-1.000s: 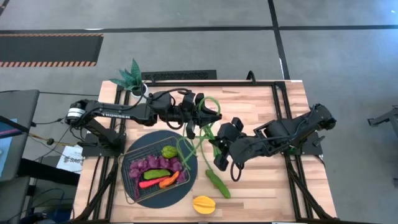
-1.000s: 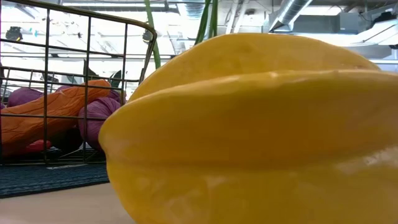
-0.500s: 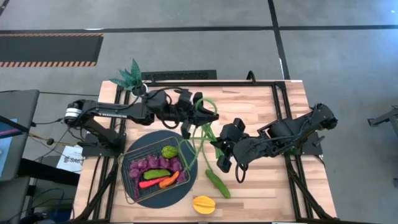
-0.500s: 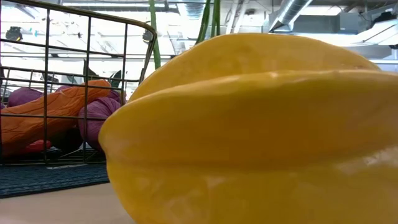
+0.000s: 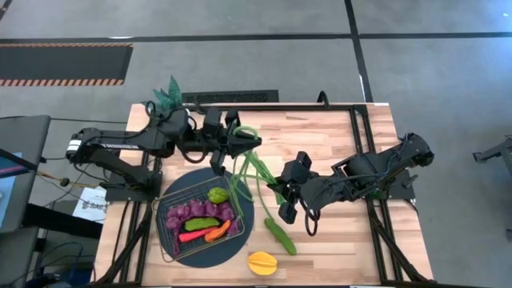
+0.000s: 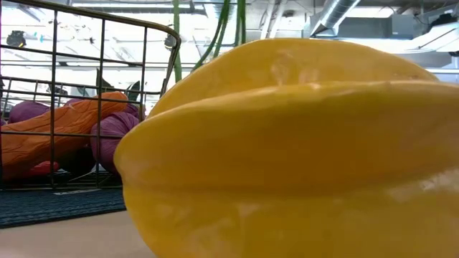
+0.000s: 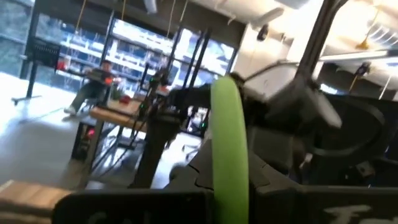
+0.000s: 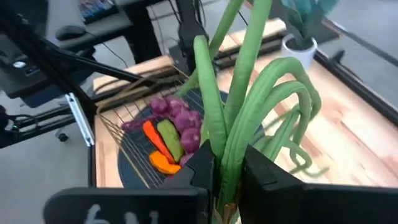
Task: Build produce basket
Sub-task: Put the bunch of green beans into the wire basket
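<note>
Wire basket (image 5: 166, 238) sits on a dark round mat (image 5: 240, 224) at the front-left of the wooden table (image 5: 336, 136); inside it lie a purple grape string (image 5: 192, 212), a green pepper (image 5: 217, 194), a green cucumber (image 5: 201, 224), a red pepper (image 5: 192, 235) and an orange pepper (image 5: 218, 233); the right wrist view shows the same contents from behind, grapes (image 8: 177, 112) beside the orange pepper (image 8: 155, 143); long green beans (image 5: 250, 164) hang in the air between the two arms, stretched from above the basket's far right corner toward the table's middle; left gripper (image 5: 232, 144) is pressed together on one end of the bean bundle, a thick green strand (image 7: 229, 143) running up between its fingers in the left wrist view; right gripper (image 5: 282, 188) is slightly open around the other end, the beans (image 8: 239, 118) rising from the narrow gap between its two dark fingers (image 8: 199, 165); on the table just right of the mat lies a second green cucumber (image 5: 280, 236), apart from the basket; a yellow-orange fruit (image 5: 262, 262) rests at the front edge, near the mat's rim but outside it, and fills most of the low view (image 6: 287, 150), with the basket's wire wall (image 6: 100, 93) behind it to one side; a potted green plant (image 5: 164, 100) stands at the table's far left corner, behind the left arm.
</note>
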Robot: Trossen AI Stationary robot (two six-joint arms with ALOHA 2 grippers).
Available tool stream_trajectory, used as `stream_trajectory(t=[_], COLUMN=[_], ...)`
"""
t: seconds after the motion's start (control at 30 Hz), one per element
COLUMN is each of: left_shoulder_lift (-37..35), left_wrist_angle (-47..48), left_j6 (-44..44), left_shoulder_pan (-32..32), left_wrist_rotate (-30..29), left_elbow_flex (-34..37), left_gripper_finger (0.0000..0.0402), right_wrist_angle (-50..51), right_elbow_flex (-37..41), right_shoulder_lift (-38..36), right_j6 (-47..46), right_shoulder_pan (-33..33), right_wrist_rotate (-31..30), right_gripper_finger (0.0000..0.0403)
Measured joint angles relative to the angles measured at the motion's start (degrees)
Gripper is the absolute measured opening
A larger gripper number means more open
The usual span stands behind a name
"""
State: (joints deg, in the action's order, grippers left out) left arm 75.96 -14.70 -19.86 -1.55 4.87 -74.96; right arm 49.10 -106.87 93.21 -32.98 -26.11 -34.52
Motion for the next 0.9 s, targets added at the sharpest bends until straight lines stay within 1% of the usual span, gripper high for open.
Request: stream_trajectory(t=[0.1,0.23,0.33,0.4,0.47,0.57,0.63,0.7,0.77,0.9], left_shoulder_lift=[0.0,0.02,-0.71,-2.13,-4.32,-7.73,-9.83,-11.61,-12.83,-13.59], left_wrist_angle=[1.74,4.75,4.96,5.5,8.78,17.78,24.25,28.96,32.65,39.85], left_j6=[0.13,-0.08,1.22,2.76,4.45,5.88,5.72,4.68,3.17,1.34], left_shoulder_pan=[-1.2,-2.36,-3.08,-3.29,-3.29,-3.26,-3.24,-3.23,-3.29,-3.29], left_wrist_rotate=[-0.66,-0.72,-1.22,-2.87,-6.1,-15.48,-21.0,-23.89,-25.25,-29.77], left_elbow_flex=[0.0,0.02,0.04,0.04,0.04,0.02,0.02,0.02,0.02,0.0], left_gripper_finger=[0.0,0.0,0.0,0.0,0.0,0.0,0.0,0.0,0.0,0.0], right_wrist_angle=[-2.84,-2.82,0.23,3.4,7.4,12.55,14.52,16.66,18.07,19.64], right_elbow_flex=[-0.23,-2.7,-4.91,-6.99,-9.12,-11.94,-13.5,-15.43,-17.78,-22.75], right_shoulder_lift=[0.04,0.04,0.11,0.11,0.04,0.07,0.07,0.08,0.09,0.09], right_j6=[2.58,3.66,4.83,4.89,3.25,1.17,1.11,1.44,2.14,4.44], right_shoulder_pan=[0.0,0.0,-0.18,-0.71,-1.56,-3.34,-4.67,-5.77,-6.5,-6.33], right_wrist_rotate=[0.32,0.31,0.18,-0.78,-2.96,-6.35,-8.97,-10.67,-12.01,-12.57], right_gripper_finger=[0.0055,0.0046,0.0019,0.0011,0.0016,0.0021,0.0013,0.0007,0.0009,0.0006])
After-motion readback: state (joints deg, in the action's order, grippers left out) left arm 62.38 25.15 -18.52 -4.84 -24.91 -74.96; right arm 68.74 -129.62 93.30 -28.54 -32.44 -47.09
